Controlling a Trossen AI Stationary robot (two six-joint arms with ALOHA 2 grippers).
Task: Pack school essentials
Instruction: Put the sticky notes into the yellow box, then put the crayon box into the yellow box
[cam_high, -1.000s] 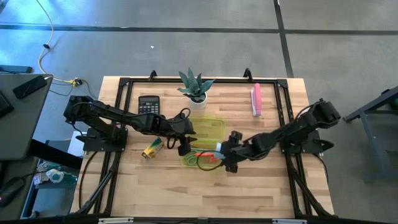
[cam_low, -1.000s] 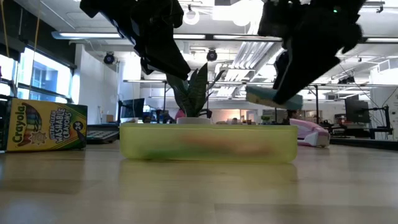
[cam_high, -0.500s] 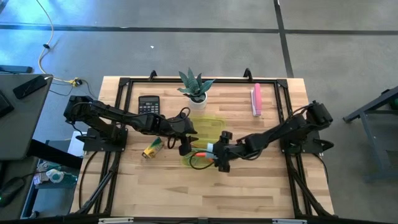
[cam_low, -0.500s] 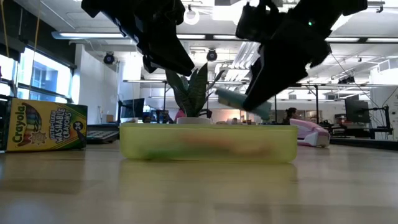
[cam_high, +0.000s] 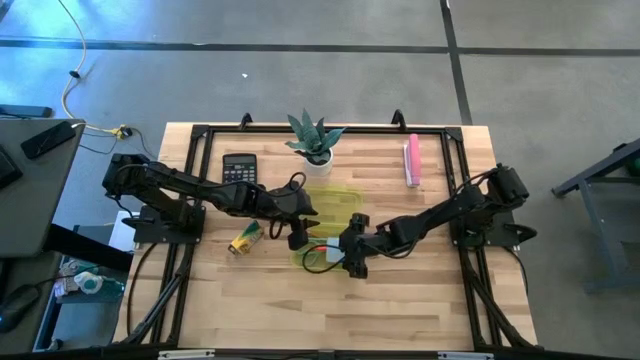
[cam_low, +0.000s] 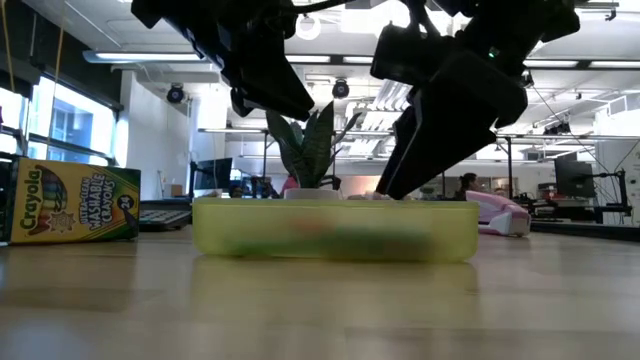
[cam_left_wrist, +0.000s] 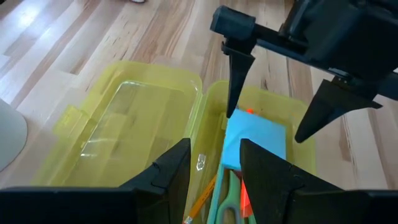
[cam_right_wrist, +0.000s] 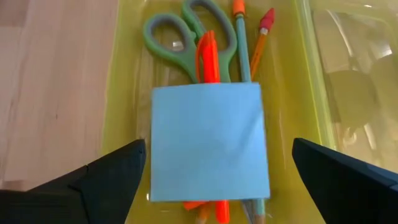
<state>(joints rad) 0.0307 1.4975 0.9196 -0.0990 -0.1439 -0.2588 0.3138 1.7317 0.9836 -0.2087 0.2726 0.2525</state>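
Now the light-blue square notepad (cam_right_wrist: 210, 141) lies flat in the yellow-green case (cam_left_wrist: 302, 144), on top of the green-handled scissors (cam_right_wrist: 186, 38), the orange pen (cam_right_wrist: 209, 57), the green pen (cam_right_wrist: 240, 38) and the thin wooden pencil (cam_right_wrist: 261, 41). Those long things lie side by side along the case's long side, and in the high view the case runs left to right across the table. The scissor handles stick out past one edge of the pad, with the pen and pencil ends beside them.

So most of the packing looks done. The yellow crayon box (cam_high: 245, 240) is not packed yet. It lies on the table to the left of the case, near it but apart. The clear lid (cam_left_wrist: 124, 130) is flipped open on the far side of the case, so it must be shut too.

Above the pad hangs the right gripper (cam_right_wrist: 217, 180), its two fingers spread very wide and holding nothing. The left gripper (cam_left_wrist: 214, 168) hovers over the left end of the case, where lid and case meet. Its fingers stand a little apart and nothing shows between them.
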